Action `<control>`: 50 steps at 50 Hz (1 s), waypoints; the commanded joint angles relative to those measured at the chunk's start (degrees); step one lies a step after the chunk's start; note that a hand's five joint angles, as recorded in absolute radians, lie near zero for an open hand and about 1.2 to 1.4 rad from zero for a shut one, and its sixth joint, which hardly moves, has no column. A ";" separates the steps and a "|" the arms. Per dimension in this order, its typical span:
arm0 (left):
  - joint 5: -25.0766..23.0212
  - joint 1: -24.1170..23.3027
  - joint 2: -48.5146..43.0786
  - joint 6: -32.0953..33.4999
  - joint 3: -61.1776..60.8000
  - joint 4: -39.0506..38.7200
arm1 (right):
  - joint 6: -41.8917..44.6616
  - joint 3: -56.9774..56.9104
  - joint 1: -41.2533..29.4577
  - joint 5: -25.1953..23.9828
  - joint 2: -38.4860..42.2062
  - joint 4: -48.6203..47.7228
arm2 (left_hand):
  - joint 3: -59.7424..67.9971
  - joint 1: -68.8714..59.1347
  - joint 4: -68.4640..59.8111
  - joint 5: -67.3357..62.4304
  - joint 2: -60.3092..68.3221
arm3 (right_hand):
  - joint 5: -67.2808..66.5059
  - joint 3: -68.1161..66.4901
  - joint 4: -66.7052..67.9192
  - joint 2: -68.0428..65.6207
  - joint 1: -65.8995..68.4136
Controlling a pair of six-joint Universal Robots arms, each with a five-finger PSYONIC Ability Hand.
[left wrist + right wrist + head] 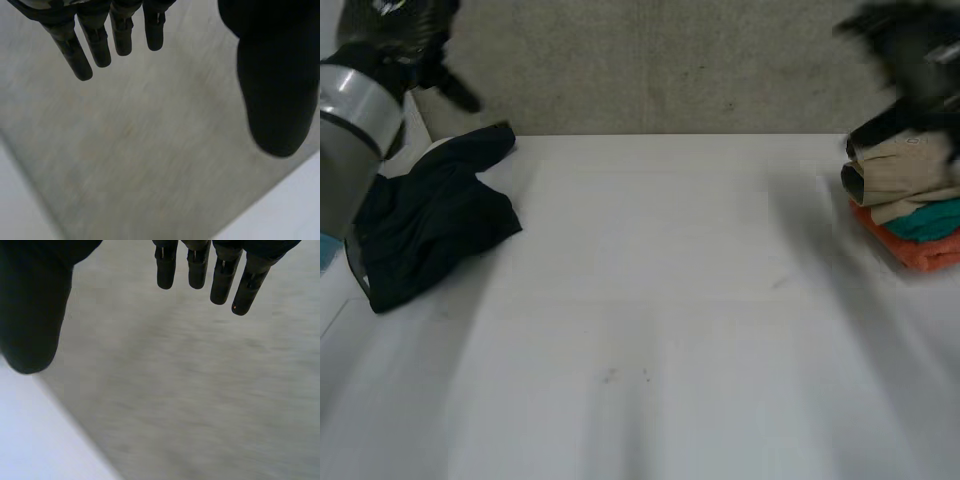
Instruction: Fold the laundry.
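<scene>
Looking down from the head camera, I see the dark garment (430,225) lying crumpled at the left side of the table (660,300), just beside the left arm (350,130). The left hand (398,35) hangs up off the table, its fingers (97,47) straight and holding nothing. At the right side sits a stack of folded clothes (910,200), beige over teal over orange. The right hand (910,55) hovers just above it, fingers (220,282) straight, empty.
</scene>
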State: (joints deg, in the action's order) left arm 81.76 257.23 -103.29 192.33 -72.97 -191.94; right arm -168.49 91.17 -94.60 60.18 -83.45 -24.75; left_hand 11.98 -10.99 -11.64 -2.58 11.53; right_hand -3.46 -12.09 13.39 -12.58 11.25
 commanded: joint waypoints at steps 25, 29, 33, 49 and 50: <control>-10.83 19.01 -42.16 30.82 13.46 1.92 | 16.44 16.23 -8.14 3.71 5.84 1.37 | 18.23 -19.22 -18.57 -17.63 18.68 | 3.46 2.09 -3.39 2.58 -1.25; -11.01 17.96 -42.61 30.74 13.82 2.36 | 16.53 16.85 -7.53 3.63 5.93 1.37 | 50.29 -51.28 -50.63 -49.68 50.74 | 3.46 2.09 -3.39 2.58 -1.25; -10.04 14.89 -40.85 30.21 13.64 1.93 | 16.53 16.94 -5.86 3.71 5.93 1.37 | 68.02 -69.01 -68.36 -67.42 68.47 | 3.46 2.09 -3.39 2.58 -1.25; -2.31 -6.36 -13.00 6.42 -1.02 -3.26 | 16.35 15.62 -1.11 4.15 3.30 1.11 | 68.02 -69.01 -68.36 -67.42 68.47 | 3.46 2.09 -3.39 2.58 -1.25; -1.96 -8.04 -12.64 5.00 -1.38 -3.17 | 16.26 15.53 -1.11 4.41 3.21 1.11 | 68.02 -69.01 -68.36 -67.42 68.47 | 3.46 2.09 -3.39 2.58 -1.25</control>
State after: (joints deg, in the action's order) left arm 79.15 259.11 -123.42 208.11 -68.90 -194.33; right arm -152.04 107.35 -96.93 64.06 -79.24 -23.55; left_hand 68.04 -61.59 -68.42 -56.32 67.74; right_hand -3.45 -12.09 13.39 -12.58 11.25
